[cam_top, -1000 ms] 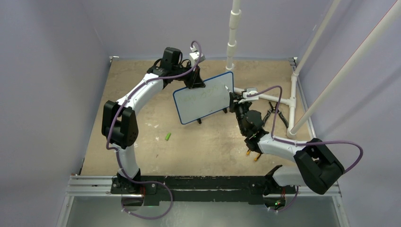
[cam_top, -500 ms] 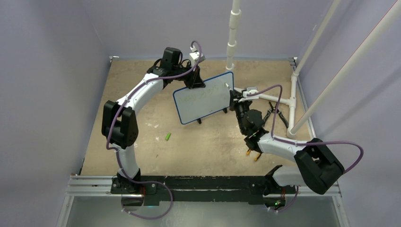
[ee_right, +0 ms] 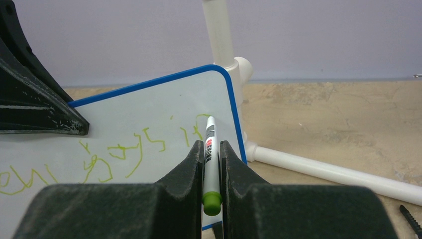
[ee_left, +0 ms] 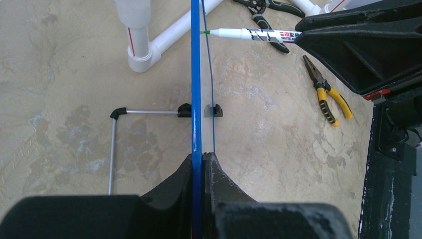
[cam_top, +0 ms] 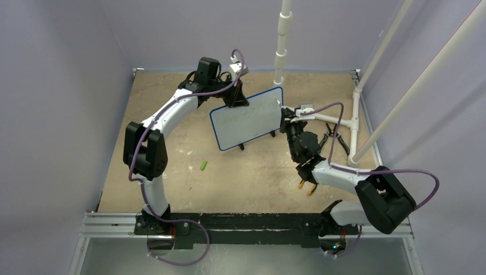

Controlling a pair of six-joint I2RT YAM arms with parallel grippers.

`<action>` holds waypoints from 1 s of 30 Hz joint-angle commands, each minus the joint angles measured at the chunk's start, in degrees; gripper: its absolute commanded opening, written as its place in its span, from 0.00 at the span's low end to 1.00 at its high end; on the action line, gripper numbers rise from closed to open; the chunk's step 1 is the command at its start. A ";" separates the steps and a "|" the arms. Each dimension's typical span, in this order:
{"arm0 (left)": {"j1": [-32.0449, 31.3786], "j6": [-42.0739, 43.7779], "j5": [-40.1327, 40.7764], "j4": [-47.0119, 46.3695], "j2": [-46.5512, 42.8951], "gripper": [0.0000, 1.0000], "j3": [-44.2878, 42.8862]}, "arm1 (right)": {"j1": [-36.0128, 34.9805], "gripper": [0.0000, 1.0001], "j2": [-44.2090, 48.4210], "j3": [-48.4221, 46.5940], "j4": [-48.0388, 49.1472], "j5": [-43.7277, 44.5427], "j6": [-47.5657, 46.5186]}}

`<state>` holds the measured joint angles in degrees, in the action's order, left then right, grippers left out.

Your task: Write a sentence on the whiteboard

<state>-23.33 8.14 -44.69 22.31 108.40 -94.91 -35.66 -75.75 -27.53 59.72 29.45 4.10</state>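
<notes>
You are clamping your left gripper (ee_left: 198, 158) tight on the blue-framed top edge of the whiteboard (cam_top: 247, 120), with one finger pressing on each face. The board is standing upright on the table (cam_top: 240, 177) and running straight out from between those fingers. Its black feet (ee_left: 213, 110) are resting on the tabletop just past the fingertips. Your right gripper (ee_right: 211, 149) is pinching a white marker (ee_right: 209, 130) between its fingers. The marker's green end is showing at the base of the fingers, and its tip is pointing ahead, meeting the board's face close to the upper right corner. The sentence (ee_right: 94, 163), in thin green strokes, is spreading out to the left of the right fingers. Yellow-handled pliers (ee_left: 328, 102) are lying to the right of the left fingers, apart from the board.
</notes>
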 commanded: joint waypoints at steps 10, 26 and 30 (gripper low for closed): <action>-0.40 2.18 -0.37 -1.38 -1.09 0.00 0.62 | 0.42 0.00 -0.46 -0.69 -3.98 -0.20 3.90; -0.40 0.52 1.18 -2.85 -1.79 0.00 1.22 | 0.43 0.00 1.64 0.47 -6.68 1.48 5.56; -0.40 -0.20 1.80 -3.54 -2.17 0.00 1.52 | 0.43 0.00 3.98 1.29 -6.06 2.20 4.98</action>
<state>-23.33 7.03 -44.14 21.41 108.31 -94.52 -35.55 -74.85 -27.44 53.47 30.55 8.60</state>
